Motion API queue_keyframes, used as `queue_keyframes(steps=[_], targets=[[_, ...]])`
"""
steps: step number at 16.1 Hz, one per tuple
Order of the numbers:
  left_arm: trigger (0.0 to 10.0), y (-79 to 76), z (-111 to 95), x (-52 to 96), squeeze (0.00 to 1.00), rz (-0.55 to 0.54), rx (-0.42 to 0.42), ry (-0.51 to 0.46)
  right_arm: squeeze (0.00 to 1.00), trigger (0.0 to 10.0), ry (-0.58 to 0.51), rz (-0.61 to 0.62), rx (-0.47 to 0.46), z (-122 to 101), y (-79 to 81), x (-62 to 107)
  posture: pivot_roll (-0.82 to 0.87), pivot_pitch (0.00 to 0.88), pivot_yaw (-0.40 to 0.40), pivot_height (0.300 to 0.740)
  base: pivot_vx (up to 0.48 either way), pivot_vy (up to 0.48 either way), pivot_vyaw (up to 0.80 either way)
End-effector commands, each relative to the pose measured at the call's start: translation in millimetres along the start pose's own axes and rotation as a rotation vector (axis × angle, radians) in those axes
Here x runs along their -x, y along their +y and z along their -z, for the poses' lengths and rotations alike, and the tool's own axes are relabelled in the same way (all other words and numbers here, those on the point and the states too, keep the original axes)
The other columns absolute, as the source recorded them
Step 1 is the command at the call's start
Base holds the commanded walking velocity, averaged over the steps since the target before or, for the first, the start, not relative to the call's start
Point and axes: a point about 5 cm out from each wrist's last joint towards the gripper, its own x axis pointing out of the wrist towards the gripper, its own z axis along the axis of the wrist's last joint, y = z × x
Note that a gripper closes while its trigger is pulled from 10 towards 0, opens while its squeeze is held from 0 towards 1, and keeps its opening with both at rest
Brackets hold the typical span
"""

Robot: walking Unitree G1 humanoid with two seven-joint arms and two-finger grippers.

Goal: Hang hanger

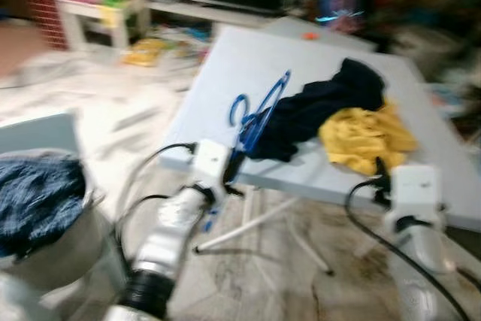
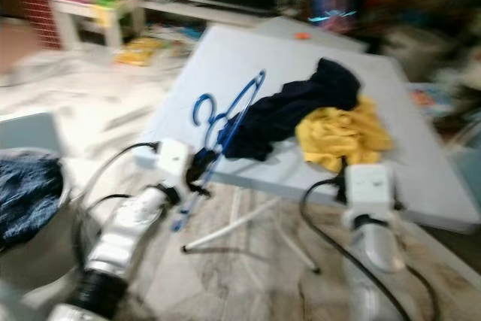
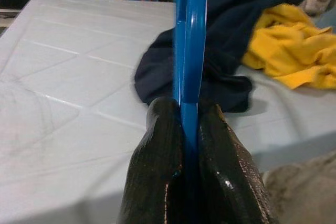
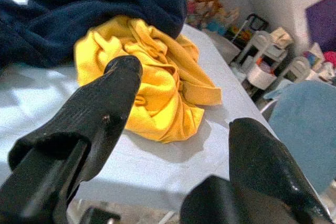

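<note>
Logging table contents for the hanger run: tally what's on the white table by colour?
Blue: 1, the hanger, held by the left gripper
Navy: 1, the dark garment
Yellow: 1, the yellow garment
Total: 2 on the table, 1 held

Glossy blue plastic hanger [image 3: 189,40], matt white table [image 3: 79,77], soft yellow cloth [image 4: 157,87]

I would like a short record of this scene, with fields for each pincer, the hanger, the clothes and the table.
left pincer: shut on the hanger, at the table's near edge
right pincer: open, near the yellow cloth, holding nothing
hanger: blue, partly over the table
dark cloth: on the table, beside the hanger
yellow cloth: on the table, touching the dark cloth
table: white, folding legs
</note>
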Motion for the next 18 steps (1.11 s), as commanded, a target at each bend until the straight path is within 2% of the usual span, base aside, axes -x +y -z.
queue_keyframes(steps=[1,10,18], targets=[[10.0,-10.3,-5.3,-5.4,0.00,0.034,0.003,-0.013,0.00,10.0,0.005,0.030,0.009,-0.5,-8.9,0.8,0.08,0.000,-0.112,0.740,0.000,0.398,-0.80],[10.0,-9.7,-4.5,-5.9,0.00,0.042,0.010,-0.010,0.00,10.0,0.002,0.025,0.012,-1.1,-7.9,-1.7,0.08,0.000,-0.112,0.740,0.000,0.297,-0.80],[10.0,-13.5,-2.5,-6.3,0.00,0.081,0.018,0.003,0.00,10.0,0.003,0.028,0.010,-0.4,-8.1,-0.9,0.07,0.000,-0.109,0.740,0.000,0.000,0.00]])
